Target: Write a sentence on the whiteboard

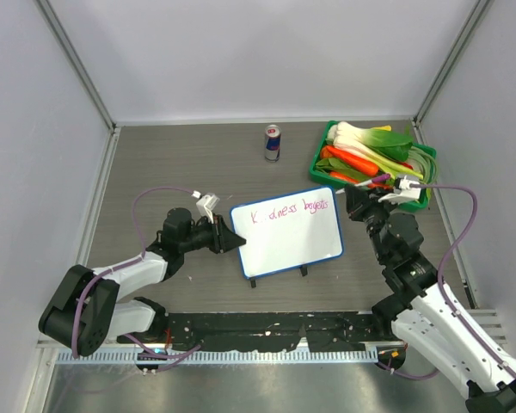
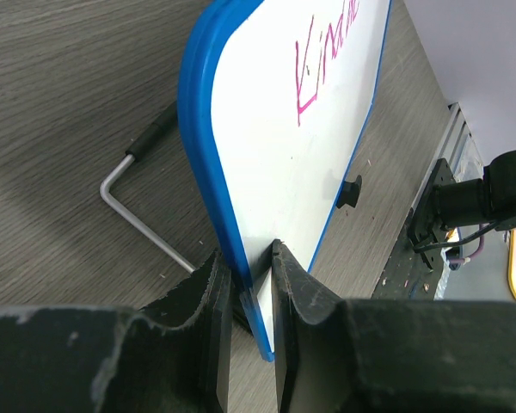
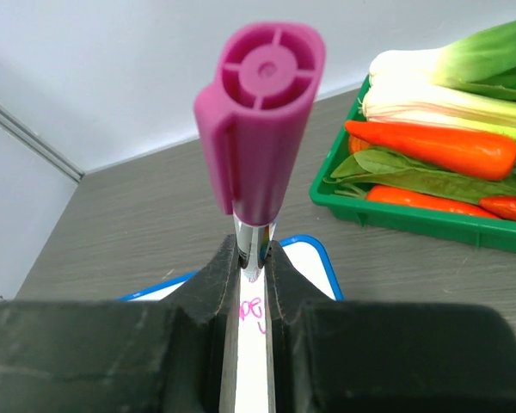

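Observation:
The whiteboard (image 1: pixel 288 234), white with a blue rim and two black feet, stands at mid table. A magenta sentence (image 1: pixel 289 211) runs along its top in one line. My left gripper (image 1: pixel 233 239) is shut on the board's left edge; the left wrist view shows the blue rim (image 2: pixel 208 163) pinched between the jaws (image 2: pixel 251 284). My right gripper (image 1: pixel 359 200) is at the board's upper right corner, shut on a marker (image 3: pixel 260 129) with a magenta cap posted on its rear end. Pink lettering (image 3: pixel 251 310) shows between its fingers. The marker tip is hidden.
A green tray (image 1: pixel 421 194) of toy vegetables sits at the back right, just behind my right gripper. A drink can (image 1: pixel 273 142) stands at the back centre. A bent metal rod (image 2: pixel 142 219) lies behind the board. Grey walls enclose the table.

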Controlling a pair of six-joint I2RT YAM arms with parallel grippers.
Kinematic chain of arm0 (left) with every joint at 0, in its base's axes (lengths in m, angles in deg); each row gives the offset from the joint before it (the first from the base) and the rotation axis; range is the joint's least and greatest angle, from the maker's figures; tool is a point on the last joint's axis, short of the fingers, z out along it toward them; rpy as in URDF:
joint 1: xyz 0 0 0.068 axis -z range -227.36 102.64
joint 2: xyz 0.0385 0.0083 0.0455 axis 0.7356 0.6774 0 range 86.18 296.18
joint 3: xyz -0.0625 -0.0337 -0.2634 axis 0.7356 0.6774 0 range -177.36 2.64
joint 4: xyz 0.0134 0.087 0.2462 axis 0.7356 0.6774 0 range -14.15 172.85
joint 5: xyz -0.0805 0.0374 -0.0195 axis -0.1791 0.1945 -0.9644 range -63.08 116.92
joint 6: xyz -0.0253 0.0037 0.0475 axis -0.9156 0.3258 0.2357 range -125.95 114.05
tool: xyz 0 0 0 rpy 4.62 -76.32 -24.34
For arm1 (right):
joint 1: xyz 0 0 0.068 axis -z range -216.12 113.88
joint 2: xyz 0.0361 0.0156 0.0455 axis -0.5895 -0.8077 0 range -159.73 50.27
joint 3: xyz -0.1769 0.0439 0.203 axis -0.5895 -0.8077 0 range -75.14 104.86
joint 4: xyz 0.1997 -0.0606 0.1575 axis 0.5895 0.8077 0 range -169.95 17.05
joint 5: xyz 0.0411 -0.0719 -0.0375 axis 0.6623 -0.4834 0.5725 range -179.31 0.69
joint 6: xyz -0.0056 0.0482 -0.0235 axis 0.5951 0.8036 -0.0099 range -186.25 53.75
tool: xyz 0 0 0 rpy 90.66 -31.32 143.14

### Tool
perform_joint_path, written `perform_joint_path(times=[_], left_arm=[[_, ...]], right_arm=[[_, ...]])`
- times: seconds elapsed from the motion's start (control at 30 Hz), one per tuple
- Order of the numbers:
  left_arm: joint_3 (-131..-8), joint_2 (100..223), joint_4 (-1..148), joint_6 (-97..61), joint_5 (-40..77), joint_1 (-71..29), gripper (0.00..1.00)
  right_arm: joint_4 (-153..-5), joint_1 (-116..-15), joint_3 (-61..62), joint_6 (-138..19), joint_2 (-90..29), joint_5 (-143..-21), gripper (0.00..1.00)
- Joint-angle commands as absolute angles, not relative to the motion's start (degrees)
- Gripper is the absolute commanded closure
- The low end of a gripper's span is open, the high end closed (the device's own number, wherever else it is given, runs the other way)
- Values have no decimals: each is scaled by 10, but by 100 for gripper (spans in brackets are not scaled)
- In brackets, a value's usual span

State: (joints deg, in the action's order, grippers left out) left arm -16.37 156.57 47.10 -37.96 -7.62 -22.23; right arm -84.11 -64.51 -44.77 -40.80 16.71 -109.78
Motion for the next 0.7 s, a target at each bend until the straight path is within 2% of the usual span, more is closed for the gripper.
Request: perform_joint_path(times=[0.0,0.43,0.67], left_arm=[[-171,1574,487,-345,-63,-215,100],[-171,1573,489,-345,-63,-215,100],[-171,1573,490,-344,-62,-215,100]], right_arm=[[-832,-643,-432,-403,150,-1095,99],[-830,-643,-429,-408,107,-1027,99],[-878,-644,-441,-383,83,-916,99]])
